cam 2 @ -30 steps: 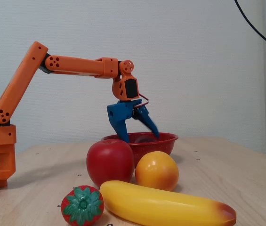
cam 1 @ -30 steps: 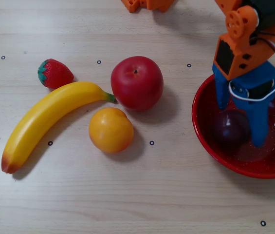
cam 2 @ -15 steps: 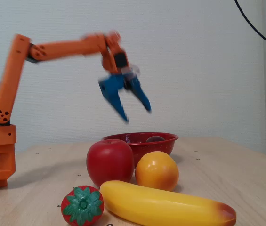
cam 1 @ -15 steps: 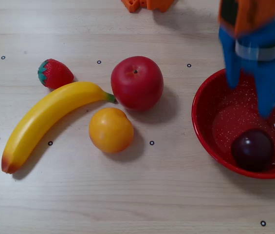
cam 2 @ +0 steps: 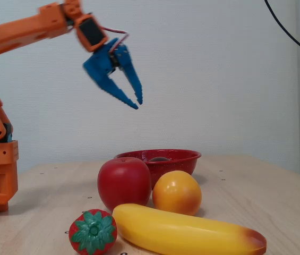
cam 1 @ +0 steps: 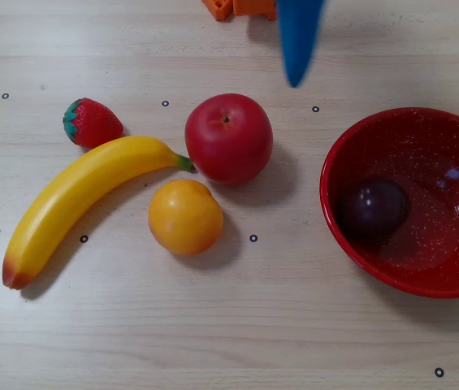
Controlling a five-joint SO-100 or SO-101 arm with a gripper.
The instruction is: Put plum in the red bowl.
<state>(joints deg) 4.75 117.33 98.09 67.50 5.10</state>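
Dark plum (cam 1: 373, 209) sits inside red bowl (cam 1: 351, 248) near its left wall; pincer (cam 2: 137, 102) narrowly parted, high above.

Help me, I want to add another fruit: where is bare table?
Free: the strip along the near edge of the table below the banana and orange, and the gap between the apple and the red bowl. Crowded: strawberry, banana, apple and orange cluster together.

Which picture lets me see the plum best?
The overhead view: the plum lies in full sight inside the red bowl. In the fixed view only its dark top peeks over the bowl's rim.
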